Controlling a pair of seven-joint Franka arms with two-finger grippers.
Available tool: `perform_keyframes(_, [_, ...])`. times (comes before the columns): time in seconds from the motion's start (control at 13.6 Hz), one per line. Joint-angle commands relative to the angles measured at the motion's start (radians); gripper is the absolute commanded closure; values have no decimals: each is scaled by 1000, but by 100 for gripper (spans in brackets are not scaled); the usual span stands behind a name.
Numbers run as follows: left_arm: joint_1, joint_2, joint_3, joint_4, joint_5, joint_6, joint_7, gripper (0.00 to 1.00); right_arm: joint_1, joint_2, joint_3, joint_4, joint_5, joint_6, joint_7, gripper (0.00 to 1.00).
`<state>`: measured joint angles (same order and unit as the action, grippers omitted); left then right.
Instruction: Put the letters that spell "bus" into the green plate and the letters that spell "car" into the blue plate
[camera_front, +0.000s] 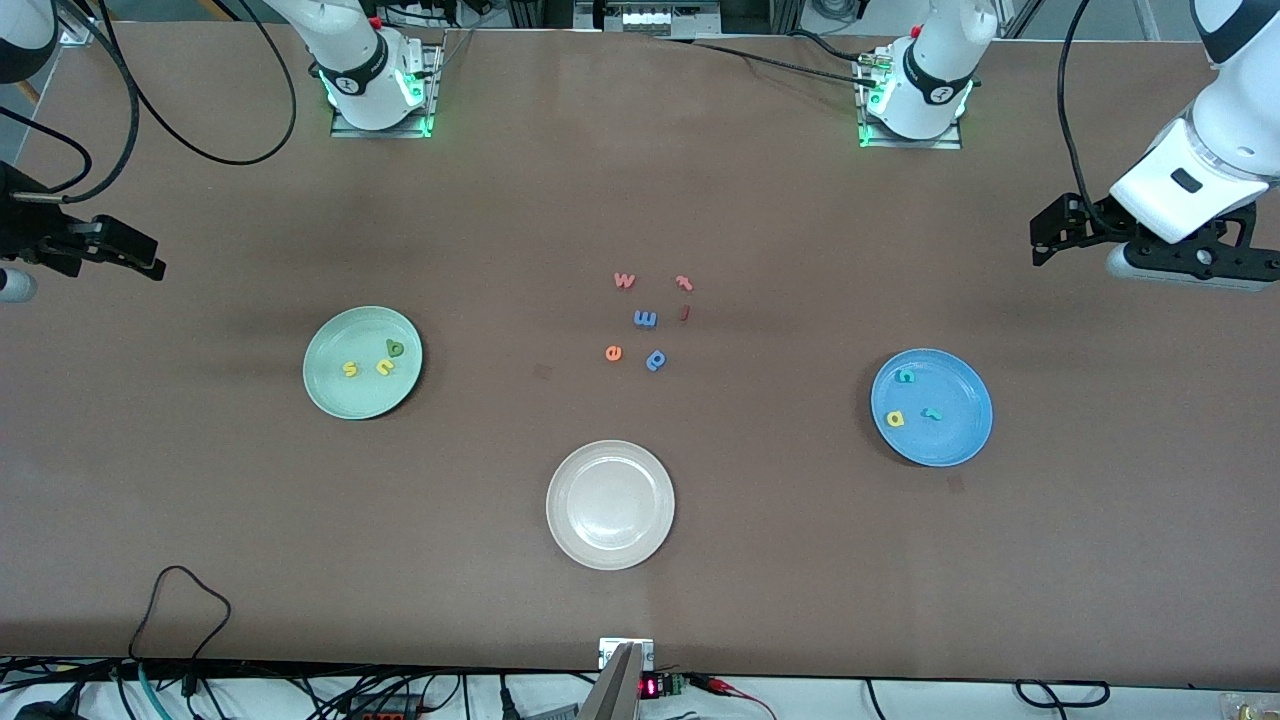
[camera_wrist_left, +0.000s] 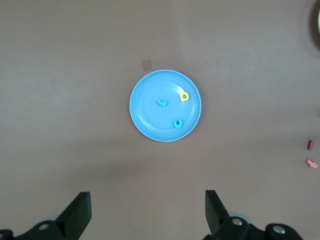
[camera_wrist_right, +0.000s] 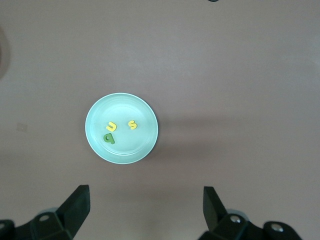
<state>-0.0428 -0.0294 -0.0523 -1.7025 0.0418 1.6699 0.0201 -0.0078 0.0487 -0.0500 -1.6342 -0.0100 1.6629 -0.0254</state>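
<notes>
The green plate (camera_front: 362, 362) sits toward the right arm's end of the table and holds the green "b" (camera_front: 395, 348), the yellow "u" (camera_front: 384, 367) and the yellow "s" (camera_front: 349, 369), the "b" touching or just beside the "u" (the right wrist view shows them nearly joined). The blue plate (camera_front: 932, 407) lies toward the left arm's end and carries the teal "c" (camera_front: 904, 376), the yellow "a" (camera_front: 895, 418) and the teal "r" (camera_front: 932, 413), each apart from the others. Between the two plates, nearer the front camera, rests a white plate (camera_front: 610, 505) with nothing on it. Farther from the camera than that plate lies a loose cluster: an orange "e" (camera_front: 613, 352), a blue "p" (camera_front: 656, 359), a blue "m" (camera_front: 645, 318) and some pink letters (camera_front: 625, 280). The left gripper (camera_wrist_left: 147, 212) hangs high over the table at its own end, fingers spread wide and holding nothing; the right gripper (camera_wrist_right: 146, 210) does likewise at the other end, released
</notes>
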Motion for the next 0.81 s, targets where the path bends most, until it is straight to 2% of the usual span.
perform_keyframes(0.0, [-9,20,3,37,20,-21,1,0,6,20,-5,42,-5,-9,10,0])
perform_keyframes(0.73, [-8,20,3,40,20,-41,1,0,6,22,-5,47,-2,-23,10,0])
